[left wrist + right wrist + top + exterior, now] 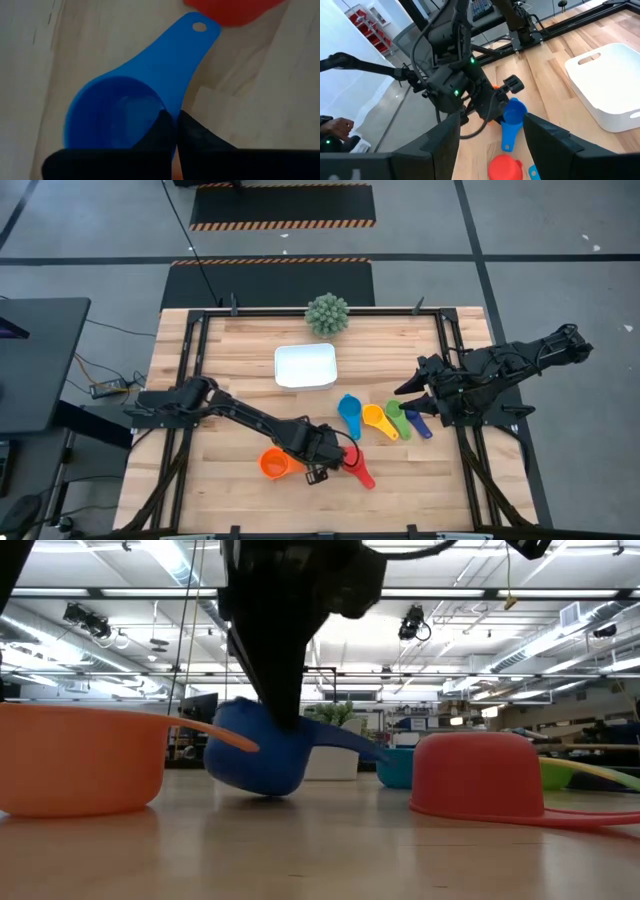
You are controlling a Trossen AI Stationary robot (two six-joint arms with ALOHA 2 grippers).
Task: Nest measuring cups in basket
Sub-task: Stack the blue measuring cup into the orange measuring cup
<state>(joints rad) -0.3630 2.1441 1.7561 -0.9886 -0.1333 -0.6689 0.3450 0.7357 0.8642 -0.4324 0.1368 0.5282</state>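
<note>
Two pincers show, and the basket (306,366) is the landmark, sitting mid-counter (230,490) just in front of the spiky green ball plant (327,314). Left and nearer of the basket, the orange cup (274,464) stands upright. Just right of it, the left pincer (176,131) is closed on the rim of the blue cup (131,102), which tilts off the wood. A red cup (358,469) lies upside down beside that. Right of the basket, teal (350,413), yellow (376,420), green (396,417) and dark purple-blue (418,424) cups lie in a row. Farthest right, the right pincer (490,132) hovers spread wide, holding nothing.
</note>
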